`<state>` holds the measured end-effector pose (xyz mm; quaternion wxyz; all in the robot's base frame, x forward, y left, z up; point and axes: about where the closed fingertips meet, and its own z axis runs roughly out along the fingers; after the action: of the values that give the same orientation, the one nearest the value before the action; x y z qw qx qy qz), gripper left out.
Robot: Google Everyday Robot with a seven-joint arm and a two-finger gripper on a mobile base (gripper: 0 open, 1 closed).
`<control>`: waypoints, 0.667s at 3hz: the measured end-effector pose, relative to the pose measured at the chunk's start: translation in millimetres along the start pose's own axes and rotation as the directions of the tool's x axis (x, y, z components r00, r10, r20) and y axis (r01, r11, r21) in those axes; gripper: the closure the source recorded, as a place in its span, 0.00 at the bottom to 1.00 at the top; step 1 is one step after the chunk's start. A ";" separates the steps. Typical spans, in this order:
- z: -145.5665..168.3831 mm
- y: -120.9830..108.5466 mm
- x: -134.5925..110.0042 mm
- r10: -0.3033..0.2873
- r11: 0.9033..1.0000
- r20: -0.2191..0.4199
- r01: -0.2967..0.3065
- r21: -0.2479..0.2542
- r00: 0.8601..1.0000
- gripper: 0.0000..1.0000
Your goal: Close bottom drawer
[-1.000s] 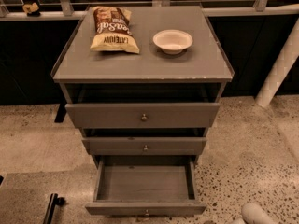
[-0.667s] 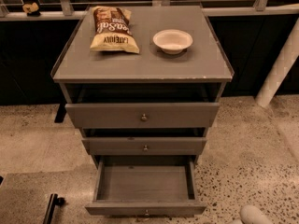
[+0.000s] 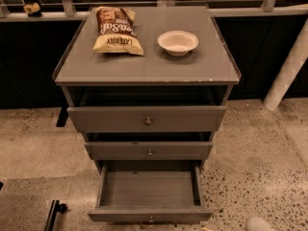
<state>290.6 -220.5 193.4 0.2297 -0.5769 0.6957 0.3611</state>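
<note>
The grey wooden cabinet (image 3: pixel 144 71) stands in the middle of the view. Its bottom drawer (image 3: pixel 149 189) is pulled far out, and its plain grey box is empty. The drawer's low front panel with a small round knob (image 3: pixel 151 220) is at the bottom edge. The middle drawer (image 3: pixel 149 150) and the top drawer (image 3: pixel 147 118) each stand slightly out. My gripper (image 3: pixel 260 224) shows only as a white rounded shape at the bottom right edge, to the right of the bottom drawer's front and apart from it.
A chip bag (image 3: pixel 117 30) and a white bowl (image 3: pixel 177 42) lie on the cabinet top. A white post (image 3: pixel 288 66) leans at the right. A black bar (image 3: pixel 53 214) lies on the speckled floor at bottom left. A dark wall is behind.
The white shape of my gripper at the bottom right edge has shifted slightly left. The drawers have not moved.
</note>
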 end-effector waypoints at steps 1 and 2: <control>8.1 -1.1 -15.3 -0.012 1.000 0.015 0.011 0.024 1.000 0.00; 29.8 -6.1 -13.7 -0.001 0.999 0.039 0.002 -0.033 0.999 0.00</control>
<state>296.8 -189.4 183.2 0.2339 -0.5739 0.6847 0.3835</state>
